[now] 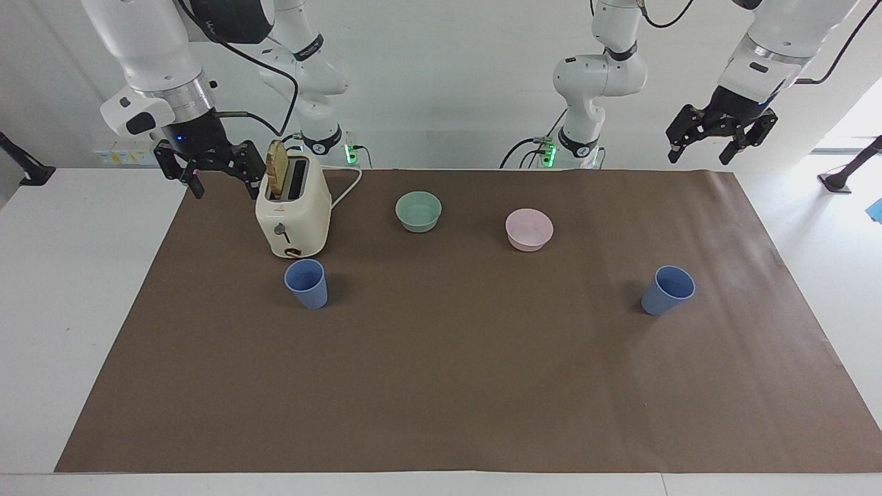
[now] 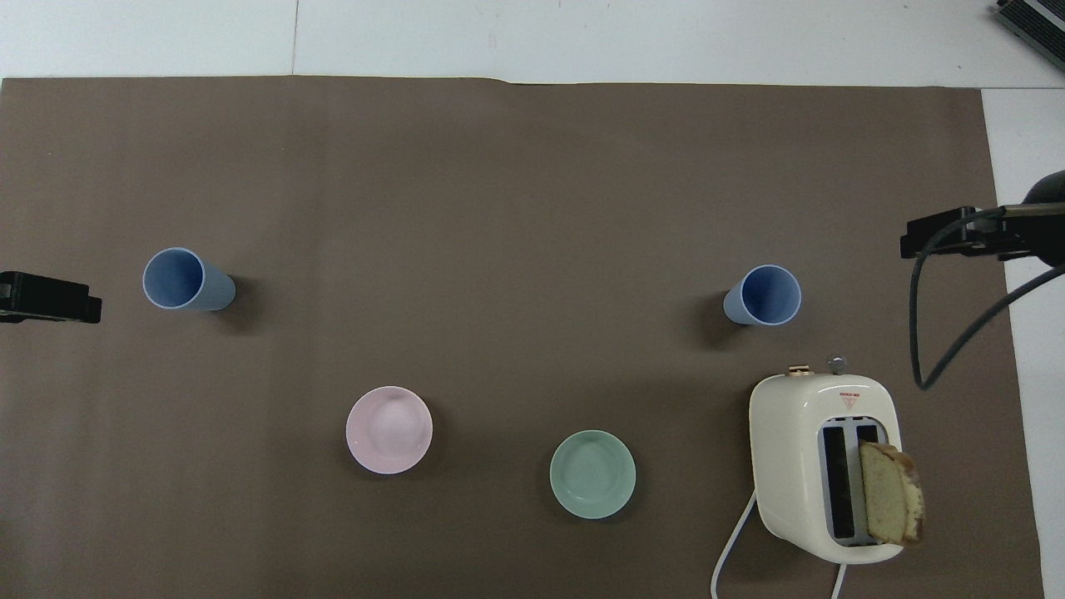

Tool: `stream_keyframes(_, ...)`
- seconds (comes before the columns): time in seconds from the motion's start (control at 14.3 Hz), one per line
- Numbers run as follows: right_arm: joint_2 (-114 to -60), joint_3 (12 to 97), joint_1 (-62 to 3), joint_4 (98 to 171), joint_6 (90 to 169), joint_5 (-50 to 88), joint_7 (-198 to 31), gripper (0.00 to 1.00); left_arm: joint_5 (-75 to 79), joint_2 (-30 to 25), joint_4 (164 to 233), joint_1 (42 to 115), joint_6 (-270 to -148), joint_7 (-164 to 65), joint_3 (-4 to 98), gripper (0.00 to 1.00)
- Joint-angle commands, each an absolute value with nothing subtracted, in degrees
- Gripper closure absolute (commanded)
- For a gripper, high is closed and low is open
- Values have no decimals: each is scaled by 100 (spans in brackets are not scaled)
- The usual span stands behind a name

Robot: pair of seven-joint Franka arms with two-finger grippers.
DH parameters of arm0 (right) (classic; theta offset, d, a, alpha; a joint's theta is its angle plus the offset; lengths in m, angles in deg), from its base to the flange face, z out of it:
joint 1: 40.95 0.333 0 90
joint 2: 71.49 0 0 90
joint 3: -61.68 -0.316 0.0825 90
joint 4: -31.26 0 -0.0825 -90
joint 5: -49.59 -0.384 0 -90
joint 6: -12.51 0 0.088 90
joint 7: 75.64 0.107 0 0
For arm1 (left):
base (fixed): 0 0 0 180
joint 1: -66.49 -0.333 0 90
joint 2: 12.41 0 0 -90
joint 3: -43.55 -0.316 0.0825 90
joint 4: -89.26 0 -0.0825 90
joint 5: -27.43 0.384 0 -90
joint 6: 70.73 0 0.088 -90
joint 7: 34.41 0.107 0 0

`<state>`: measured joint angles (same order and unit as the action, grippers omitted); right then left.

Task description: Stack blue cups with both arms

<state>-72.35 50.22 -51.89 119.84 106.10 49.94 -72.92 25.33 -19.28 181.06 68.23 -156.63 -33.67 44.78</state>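
Two cups (image 1: 306, 283) (image 1: 667, 290) stand upright and well apart, one toward each end edge, so each arm takes one. Left gripper (image 1: 721, 131) and right gripper (image 1: 211, 165), jaws spread and empty, hang above the robots' corners.

Matt blue plastic cups (image 1: 306, 283) stand on a matt brown paper sheet (image 1: 448, 372) beside a glossy cream toaster (image 1: 293, 215).

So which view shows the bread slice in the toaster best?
The overhead view: the bread slice shows its broad face and crust, sticking up from one slot of the toaster. The facing view shows only its upper part, seen more edge-on, above the toaster top beside the right gripper.
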Motion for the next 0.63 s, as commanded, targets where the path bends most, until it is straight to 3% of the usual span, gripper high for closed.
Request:
stream_keyframes(0.0, -7149, 4990, -5255, 12065, 10585, 5012, -7388, 0, 2479, -2023, 18181, 6755, -15713, -3380, 4505, 0)
stream_keyframes(0.35, -7149, 4990, -5246, 12065, 10585, 5012, -7388, 0, 2479, -1909, 18742, 6412, -16694, -3362, 4505, 0)
stream_keyframes(0.56, -7149, 4990, -5255, 12065, 10585, 5012, -7388, 0, 2479, -1558, 19252, 6123, -17450, -3380, 4505, 0)
